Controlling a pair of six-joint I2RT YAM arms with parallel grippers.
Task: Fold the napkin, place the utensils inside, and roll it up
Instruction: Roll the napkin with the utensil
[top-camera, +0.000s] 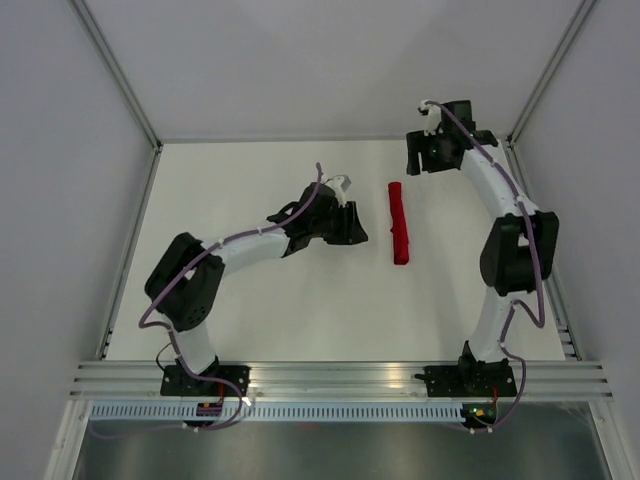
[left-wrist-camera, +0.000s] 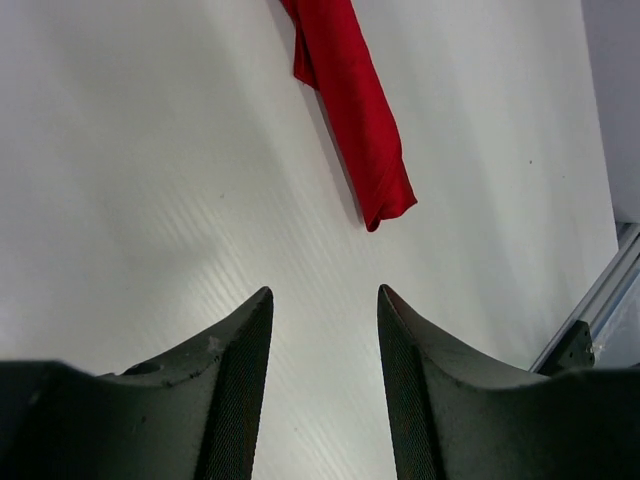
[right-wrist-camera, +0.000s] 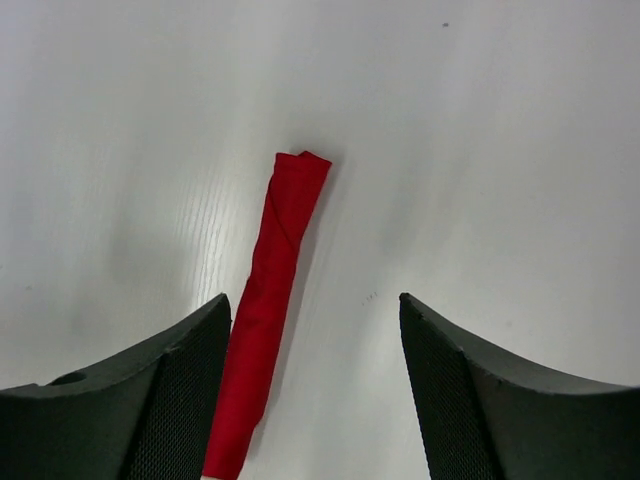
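The napkin (top-camera: 399, 223) looks thin, soft and light. It is a plain deep-red cloth wound into a slim roll, which would likely loosen if pinched at one end, so a hold across its middle seems safest. No utensils show; I cannot tell whether they sit inside. The roll lies on the tabletop (top-camera: 240, 180) between the arms. The left end effector (left-wrist-camera: 322, 292) and right end effector (right-wrist-camera: 314, 296) are both at least partly open, holding nothing.
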